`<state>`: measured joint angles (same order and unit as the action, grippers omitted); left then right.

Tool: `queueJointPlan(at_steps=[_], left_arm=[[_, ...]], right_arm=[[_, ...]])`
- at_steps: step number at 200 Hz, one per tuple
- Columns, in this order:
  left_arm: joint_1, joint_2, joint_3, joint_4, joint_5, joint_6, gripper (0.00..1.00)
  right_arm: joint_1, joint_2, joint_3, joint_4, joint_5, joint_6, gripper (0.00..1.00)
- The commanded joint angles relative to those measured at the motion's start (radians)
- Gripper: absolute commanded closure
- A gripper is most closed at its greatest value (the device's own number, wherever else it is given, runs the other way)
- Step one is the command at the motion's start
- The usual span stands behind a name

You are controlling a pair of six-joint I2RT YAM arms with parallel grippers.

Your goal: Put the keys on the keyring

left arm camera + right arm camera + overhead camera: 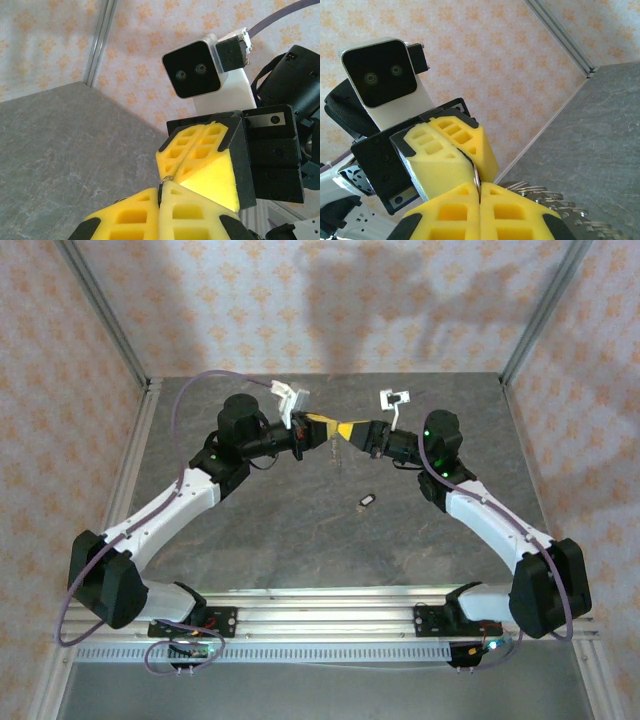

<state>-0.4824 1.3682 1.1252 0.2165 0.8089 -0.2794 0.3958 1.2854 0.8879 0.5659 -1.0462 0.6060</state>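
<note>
Keyring (168,178), thin wire: pinched by closed left end effector (327,428) and closed right end effector (344,430), tips touching; advise steady hold, gentle parting for key (367,501) on bench (290,540).

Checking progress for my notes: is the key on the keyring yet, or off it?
Off. The key lies alone on the table, apart from the keyring, pinched where the left gripper and right gripper meet, jaws shut.

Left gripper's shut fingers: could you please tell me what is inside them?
A short arc of thin wire, apparently the keyring, peeks out at the tip of the left gripper; the yellow pads cover the rest.
</note>
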Motion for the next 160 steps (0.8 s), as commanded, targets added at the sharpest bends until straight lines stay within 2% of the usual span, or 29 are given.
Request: queueJointPlan(at_steps=[1,31,43,64,79,93,115,160], left_arm=[[0.005,0.003,0.022,0.062,0.030,-0.022,1.00],[0.005,-0.025,-0.002,0.101,-0.062,-0.095,1.00],[0.005,-0.048,-0.026,0.126,-0.140,-0.137,0.90],[0.004,-0.105,-0.094,0.195,-0.302,-0.230,0.63],[0.003,-0.142,-0.135,0.217,-0.399,-0.292,0.52],[0.003,-0.170,-0.168,0.234,-0.465,-0.340,0.46],[0.000,-0.188,-0.205,0.271,-0.502,-0.408,0.43],[-0.029,-0.144,-0.223,0.371,-0.440,-0.469,0.43]], right_arm=[[0.007,-0.006,0.022,0.071,0.032,0.012,1.00],[0.007,-0.014,-0.005,0.125,0.096,0.046,1.00],[0.006,-0.016,-0.017,0.154,0.121,0.064,1.00],[0.006,-0.018,-0.038,0.207,0.161,0.100,1.00],[0.008,-0.017,-0.051,0.246,0.185,0.123,1.00],[0.011,-0.017,-0.062,0.278,0.207,0.140,1.00],[0.024,-0.014,-0.074,0.327,0.240,0.157,1.00],[0.061,0.009,-0.077,0.430,0.292,0.188,1.00]])
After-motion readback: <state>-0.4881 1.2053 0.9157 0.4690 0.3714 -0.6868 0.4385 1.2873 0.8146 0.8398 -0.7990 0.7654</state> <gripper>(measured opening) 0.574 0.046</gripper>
